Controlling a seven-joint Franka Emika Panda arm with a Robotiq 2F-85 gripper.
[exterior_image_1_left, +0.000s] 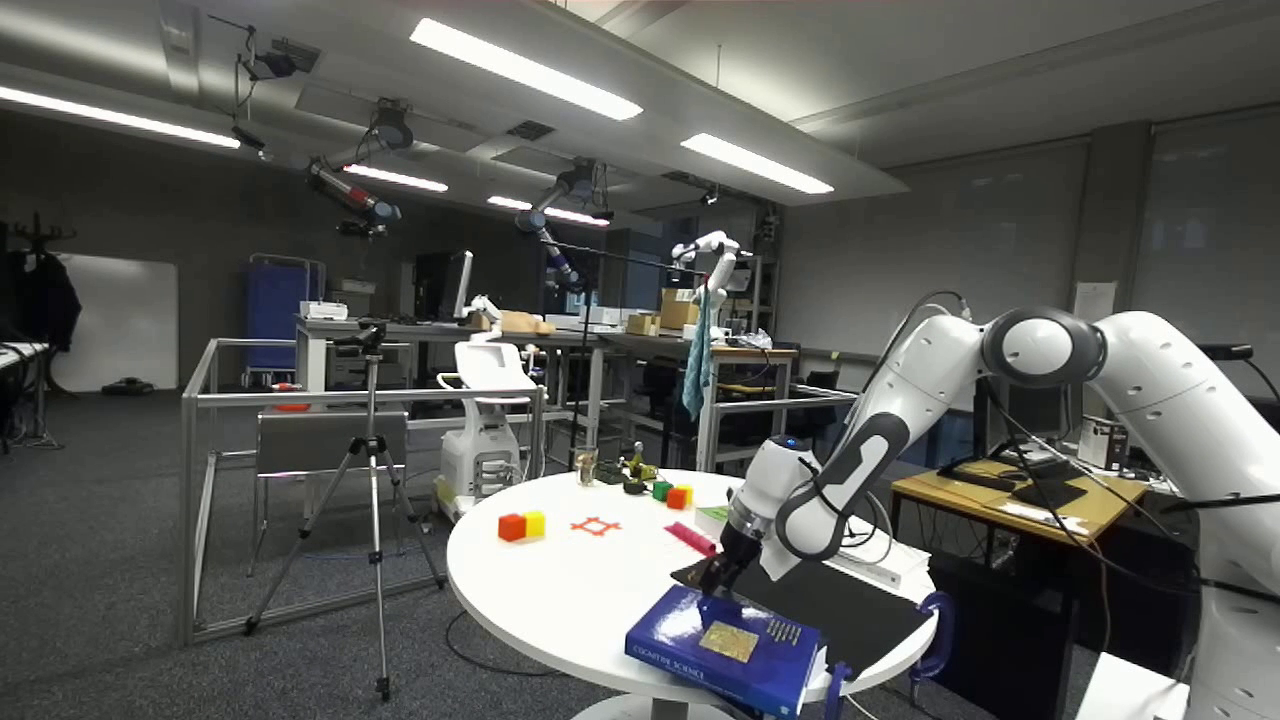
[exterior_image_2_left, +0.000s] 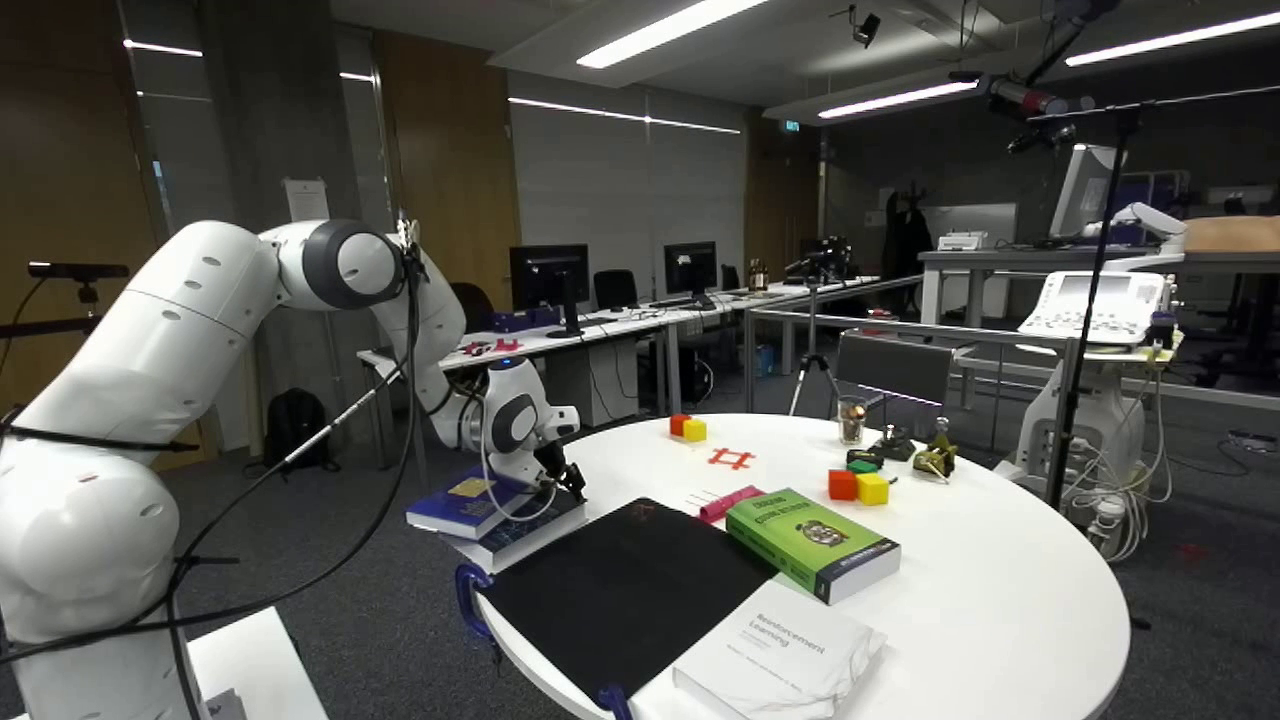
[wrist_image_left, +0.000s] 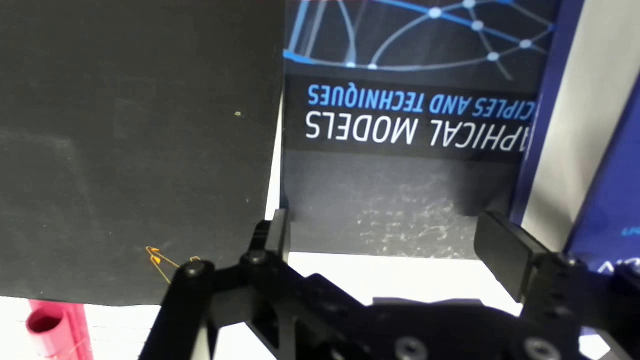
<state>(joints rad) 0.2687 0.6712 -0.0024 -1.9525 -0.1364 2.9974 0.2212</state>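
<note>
four books (exterior_image_2_left: 812, 541), five blocks (exterior_image_2_left: 843, 485), two clamps (exterior_image_2_left: 466, 600), one black mat (exterior_image_2_left: 630, 590).

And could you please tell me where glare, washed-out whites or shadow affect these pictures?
In an exterior view, glare on part of the thick blue book, and a long white ceiling light blown out; in the wrist view, the round white tabletop washed out, and the rectangular black-covered book showing pale speckled haze and soft shadow near the black two-fingered gripper.
</note>
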